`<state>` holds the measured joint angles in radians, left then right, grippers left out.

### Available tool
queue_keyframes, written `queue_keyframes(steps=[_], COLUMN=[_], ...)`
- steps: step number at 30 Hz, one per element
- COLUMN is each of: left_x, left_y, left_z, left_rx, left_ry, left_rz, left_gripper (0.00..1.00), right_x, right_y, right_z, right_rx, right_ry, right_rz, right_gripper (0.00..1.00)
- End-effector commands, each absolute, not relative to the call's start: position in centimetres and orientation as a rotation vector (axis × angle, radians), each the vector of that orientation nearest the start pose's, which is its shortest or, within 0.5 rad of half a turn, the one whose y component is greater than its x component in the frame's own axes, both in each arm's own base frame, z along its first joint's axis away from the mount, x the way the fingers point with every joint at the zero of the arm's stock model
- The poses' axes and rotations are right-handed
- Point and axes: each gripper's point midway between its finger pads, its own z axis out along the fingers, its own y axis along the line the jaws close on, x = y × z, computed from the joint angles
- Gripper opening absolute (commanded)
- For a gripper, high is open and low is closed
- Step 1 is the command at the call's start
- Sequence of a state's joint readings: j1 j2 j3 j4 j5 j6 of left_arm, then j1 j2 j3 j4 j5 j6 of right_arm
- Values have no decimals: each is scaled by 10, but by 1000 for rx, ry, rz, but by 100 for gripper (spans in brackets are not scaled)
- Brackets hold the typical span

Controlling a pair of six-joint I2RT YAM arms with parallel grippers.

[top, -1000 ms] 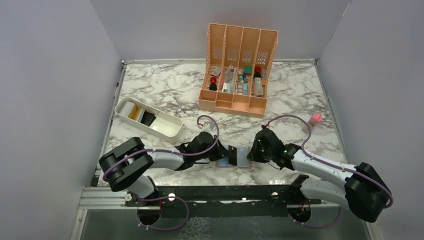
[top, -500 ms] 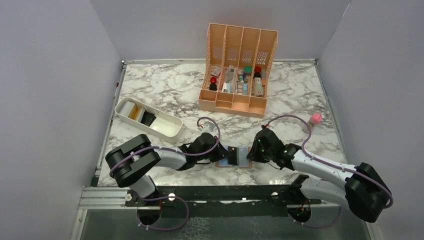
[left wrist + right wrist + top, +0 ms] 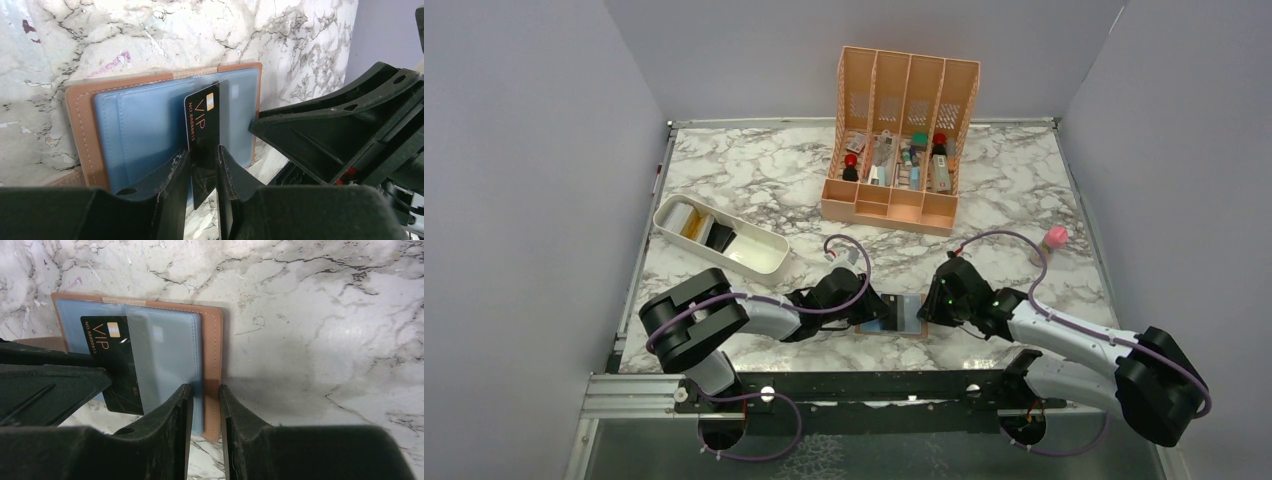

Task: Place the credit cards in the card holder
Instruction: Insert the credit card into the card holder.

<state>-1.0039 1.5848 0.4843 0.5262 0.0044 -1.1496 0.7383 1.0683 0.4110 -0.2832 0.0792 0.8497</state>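
The card holder (image 3: 908, 316) lies open flat near the table's front edge, brown outside (image 3: 212, 340) and light blue inside (image 3: 135, 130). A black VIP credit card (image 3: 202, 112) (image 3: 107, 357) sits partly under its clear pocket, with its left side sticking out of the pocket. My left gripper (image 3: 871, 313) (image 3: 203, 162) is at that side, jaws slightly parted, the card showing through the gap. My right gripper (image 3: 928, 309) (image 3: 205, 395) stands open at the holder's right edge, one finger over the blue lining, the other over marble.
A tall peach organizer (image 3: 902, 140) with small items stands at the back. A white oblong tray (image 3: 721, 236) lies at the left. A small pink object (image 3: 1055, 237) sits at the right. The table's front edge runs just in front of the holder.
The left arm has pushed rightward and the card has slid further into the holder. The left jaws have parted from shut. The right gripper has stayed put.
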Motion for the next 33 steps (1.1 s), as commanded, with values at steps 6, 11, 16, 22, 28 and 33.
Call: queue_keyframes(steps=[6, 11, 16, 22, 28, 33], left_x=[188, 186, 182, 177, 181, 183], left_y=[-347, -355, -366, -369, -366, -373], left_z=[48, 45, 43, 36, 47, 56], left_rx=[-155, -134, -86, -59, 5, 53], left_ry=[2351, 2371, 2379, 2406, 2371, 2348], left_rz=[-1103, -1108, -1113, -1105, -1067, -1088], left_gripper=[29, 29, 25, 25, 29, 34], right_x=[164, 162, 160, 163, 167, 168], right_y=[188, 188, 191, 195, 195, 193], right_z=[35, 30, 23, 25, 25, 24], right_rx=[190, 187, 185, 191, 174, 163], right_ry=[2581, 2592, 2607, 2582, 2572, 2567], right_rz=[637, 641, 660, 691, 676, 655], right_gripper=[30, 29, 28, 27, 26, 26])
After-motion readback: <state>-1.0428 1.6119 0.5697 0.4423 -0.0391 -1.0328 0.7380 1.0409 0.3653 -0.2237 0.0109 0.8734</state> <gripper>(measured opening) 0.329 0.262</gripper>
